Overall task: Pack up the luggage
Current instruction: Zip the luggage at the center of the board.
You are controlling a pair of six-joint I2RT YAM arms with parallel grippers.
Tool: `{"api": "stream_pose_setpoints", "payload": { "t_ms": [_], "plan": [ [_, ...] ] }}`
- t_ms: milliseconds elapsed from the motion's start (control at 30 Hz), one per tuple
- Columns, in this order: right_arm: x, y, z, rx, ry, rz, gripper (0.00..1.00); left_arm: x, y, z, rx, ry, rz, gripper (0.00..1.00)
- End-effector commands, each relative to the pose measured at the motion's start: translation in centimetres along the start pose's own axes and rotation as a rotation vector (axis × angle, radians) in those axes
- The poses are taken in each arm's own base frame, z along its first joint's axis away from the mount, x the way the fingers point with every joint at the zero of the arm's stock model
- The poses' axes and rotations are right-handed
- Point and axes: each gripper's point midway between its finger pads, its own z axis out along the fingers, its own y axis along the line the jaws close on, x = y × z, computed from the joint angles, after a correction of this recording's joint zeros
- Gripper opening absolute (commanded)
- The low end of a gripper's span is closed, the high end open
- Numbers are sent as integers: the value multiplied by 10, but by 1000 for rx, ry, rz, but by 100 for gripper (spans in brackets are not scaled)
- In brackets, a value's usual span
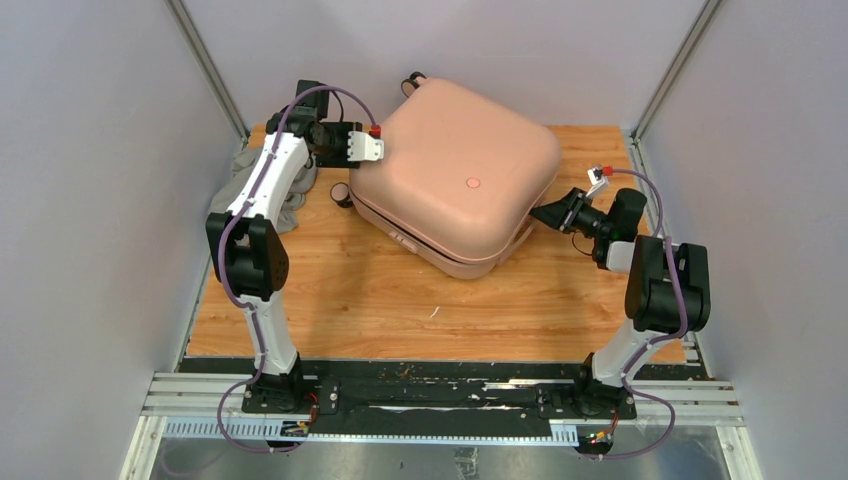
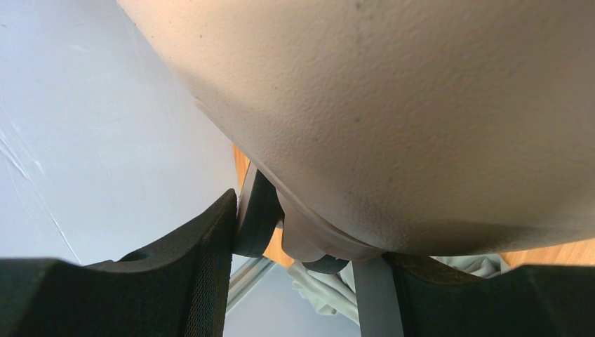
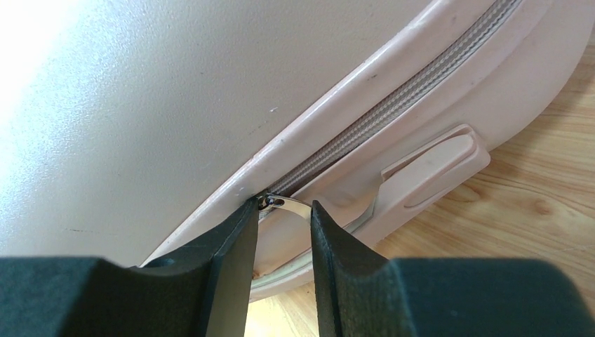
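right wrist cam: jaws of the right gripper point(image 3: 284, 232) look pinched on the metal zipper pull point(image 3: 289, 206), probably to run the zip on the pink suitcase point(image 3: 161, 98), which lies lid-up on the wooden table point(image 1: 400, 300). left gripper point(image 1: 375, 148) straddles the far wheel corner, likely bracing it; can't tell if it's clamping.

This is a robotics lab test cell, not a lived-in room. A wood-grain tabletop point(image 1: 400, 300) is boxed in by plain pale panels point(image 1: 90, 200) on its left, right and far sides, framed by bare aluminium posts point(image 1: 208, 68) rising from its far corners. Slotted metal rails point(image 1: 440, 398) run along the tabletop's near edge. Bolted there stand the left arm point(image 1: 262, 200) and the right arm point(image 1: 655, 290), trailing exposed purple cables point(image 1: 223, 415). The luggage point(image 1: 450, 170) and a crumpled grey cloth point(image 1: 232, 175) lie on the tabletop, household goods in bare, instrumented surroundings.
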Motion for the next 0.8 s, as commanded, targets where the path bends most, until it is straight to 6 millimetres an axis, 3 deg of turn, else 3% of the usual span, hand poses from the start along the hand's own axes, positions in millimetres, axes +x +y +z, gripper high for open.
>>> {"api": "stream_pose_setpoints", "payload": {
  "t_ms": [0,533,767],
  "plan": [
    [16,-9,4,11,28,33,36,-32,41,-32,-157,-90,-68,0],
    [25,-19,-1,25,-3,105,35,-31,38,-34,-155,-86,-72,0],
    [18,-16,3,-10,-12,108,38,-31,39,-35,-159,-83,-72,0]
  ]
}}
